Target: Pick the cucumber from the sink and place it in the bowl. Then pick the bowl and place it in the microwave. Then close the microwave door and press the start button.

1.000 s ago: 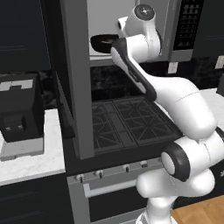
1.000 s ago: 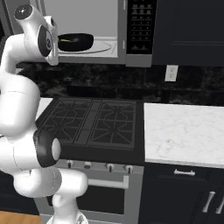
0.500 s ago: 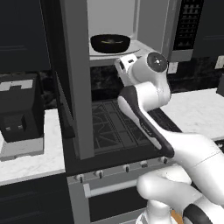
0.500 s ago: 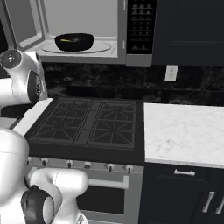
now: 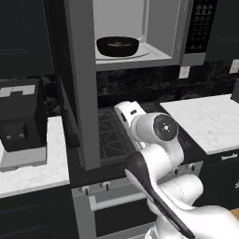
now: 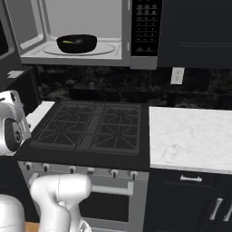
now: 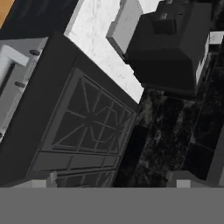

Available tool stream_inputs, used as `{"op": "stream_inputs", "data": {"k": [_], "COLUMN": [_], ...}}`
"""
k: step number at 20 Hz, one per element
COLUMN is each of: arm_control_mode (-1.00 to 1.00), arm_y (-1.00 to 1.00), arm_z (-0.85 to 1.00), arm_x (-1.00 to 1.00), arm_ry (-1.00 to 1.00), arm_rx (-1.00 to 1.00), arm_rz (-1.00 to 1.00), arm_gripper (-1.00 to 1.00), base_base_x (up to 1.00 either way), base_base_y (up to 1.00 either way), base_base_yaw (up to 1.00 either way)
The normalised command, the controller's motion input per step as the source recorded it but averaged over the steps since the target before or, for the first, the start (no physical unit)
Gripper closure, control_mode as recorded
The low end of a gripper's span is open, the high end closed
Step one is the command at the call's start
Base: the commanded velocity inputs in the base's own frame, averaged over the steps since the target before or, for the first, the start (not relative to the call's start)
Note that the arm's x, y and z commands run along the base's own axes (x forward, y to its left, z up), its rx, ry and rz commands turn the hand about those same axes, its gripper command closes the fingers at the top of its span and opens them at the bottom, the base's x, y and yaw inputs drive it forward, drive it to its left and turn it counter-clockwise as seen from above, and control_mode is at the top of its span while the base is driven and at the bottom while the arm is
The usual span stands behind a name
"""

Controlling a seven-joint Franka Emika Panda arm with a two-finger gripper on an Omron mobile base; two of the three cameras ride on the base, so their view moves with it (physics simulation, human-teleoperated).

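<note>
Nearest the base, the white arm (image 5: 158, 154) folds low over the front of the stove, its round joint above the oven's knob row. The gripper (image 7: 113, 181) looks down past the stovetop: two pale finger tips stand far apart at the bottom of the hand view, nothing between them, so the jaws are wide open and empty. Only the very ends of the fingers (image 7: 43, 180) show; the rest is cut off.

Below them lies the black cooktop (image 6: 90, 127) with its iron grates, seen tilted in the hand view. Left of the stove a marble counter (image 5: 28, 172) carries a black coffee machine (image 5: 21, 121) on a grey tray. To the right another marble counter (image 6: 190, 136) runs over dark cabinets, with a white outlet (image 6: 176, 75) on the speckled backsplash behind.

The microwave door (image 5: 81, 88) hangs open, swung out toward the base, and is seen almost edge-on as a tall grey slab in the left base view. It stands between the arm and the coffee machine and hides part of the cooktop behind it.

Farthest and highest, the microwave (image 6: 86, 31) shows its pale cavity. The bowl (image 6: 76, 43) sits upright on the turntable, left of centre in the right base view. Inside it a small yellow-green streak is the cucumber (image 6: 68, 42), mostly hidden by the rim; it seems to lie roughly flat, long axis side to side, but its ends are too small to make out. The keypad strip (image 6: 144, 25) is dark and unreadable.
</note>
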Motion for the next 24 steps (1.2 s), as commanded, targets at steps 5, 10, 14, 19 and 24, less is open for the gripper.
{"op": "stream_inputs", "data": {"k": [5, 10, 14, 19, 24], "arm_control_mode": [-1.0, -1.0, -1.0, -1.0, -1.0], "arm_y": [0.19, 0.62, 0.74, 0.93, 1.0], "arm_z": [-0.1, -0.48, -0.53, -0.15, 0.16], "arm_x": [-1.0, -0.95, -1.0, -0.31, 0.07], "arm_ry": [-0.01, -0.01, -0.03, -0.09, -0.11], "arm_rx": [0.0, 0.0, -0.04, -0.02, 0.0], "arm_rz": [0.0, 0.05, 0.07, 0.0, -0.13], "arm_gripper": [-1.0, -1.0, -1.0, -1.0, -1.0], "base_base_x": [0.0, 0.0, 0.0, 0.0, 0.0], "base_base_y": [0.0, 0.0, 0.0, 0.0, 0.0], "base_base_yaw": [0.0, 0.0, 0.0, 0.0, 0.0]}}
